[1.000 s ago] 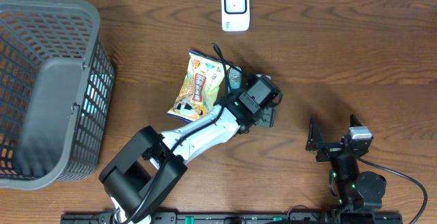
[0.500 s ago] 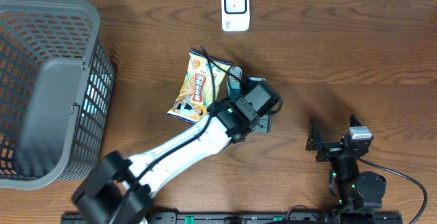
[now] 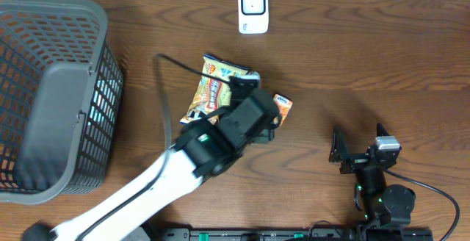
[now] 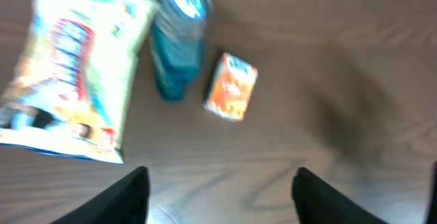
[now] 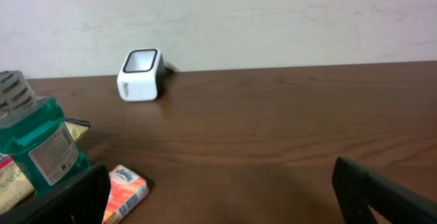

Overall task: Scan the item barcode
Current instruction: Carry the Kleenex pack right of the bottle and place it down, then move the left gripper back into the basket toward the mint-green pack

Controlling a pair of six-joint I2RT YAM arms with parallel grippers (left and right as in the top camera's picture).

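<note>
Withdrawal stage, I judge: above the table (image 3: 382, 57) the left arm (image 3: 213, 138) hovers over the mid-table cluster with jaws wide and empty, and the right arm (image 3: 371, 169) sits near right, jaws wide too. Next the left moves away to the left, leaving all three items on the table. One grey basket (image 3: 103, 87) at left, one snack bag (image 3: 213, 87), one teal bottle (image 4: 179, 39), one orange box (image 3: 282, 107)

Dark wooden table (image 3: 367, 65), overhead view. At its left end stands a grey mesh basket (image 3: 103, 87); at the far edge, a white barcode scanner (image 3: 252, 8). Near the centre lie a snack bag (image 3: 211, 87), a teal bottle (image 4: 179, 43) just beside it, and a small orange box (image 4: 231, 87).
</note>
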